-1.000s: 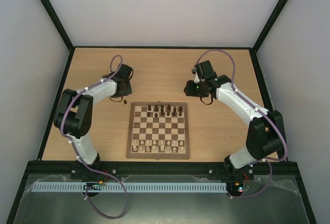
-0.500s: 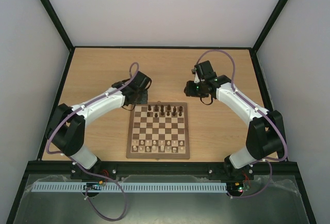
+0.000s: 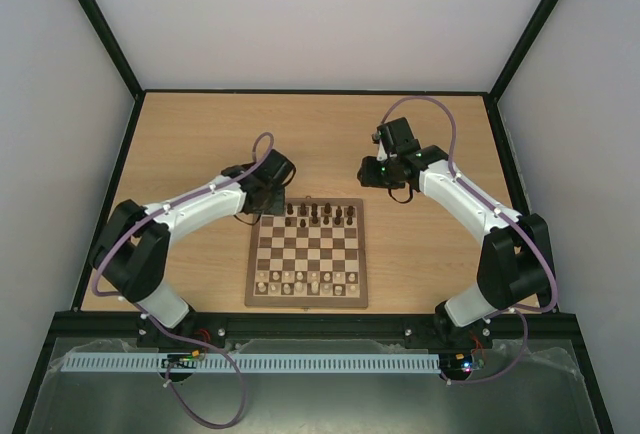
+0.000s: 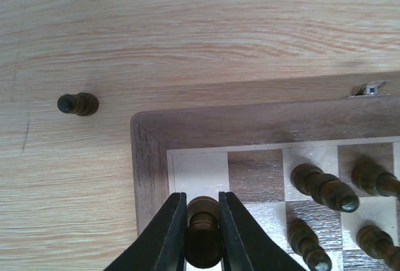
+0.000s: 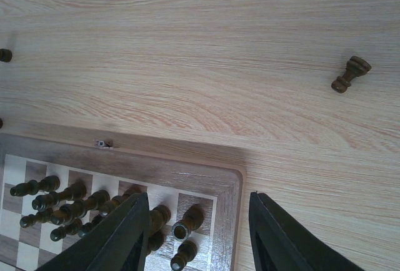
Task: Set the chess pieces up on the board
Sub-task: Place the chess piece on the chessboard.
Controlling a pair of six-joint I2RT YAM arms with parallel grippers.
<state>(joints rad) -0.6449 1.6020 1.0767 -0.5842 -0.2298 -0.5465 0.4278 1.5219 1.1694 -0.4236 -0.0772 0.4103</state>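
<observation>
Left gripper [image 4: 201,218]: jaws clamped on dark chessman [image 4: 203,246], over edge squares by far-left corner of board [image 4: 250,121]

Right gripper [image 5: 197,215]: jaws parted, nothing between, above board's far-right corner

Other dark pieces [image 3: 318,216] crowd board's far rows; pale pieces [image 3: 305,282] along near rows

Stray dark piece [image 4: 78,103] on tabletop [image 4: 250,34] near left corner; second stray [image 5: 350,74] well off right corner

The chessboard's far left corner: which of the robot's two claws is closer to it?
Left. The left gripper hangs right over that corner of the chessboard, shut on a dark chess piece. The right gripper is open by the far right corner.
</observation>
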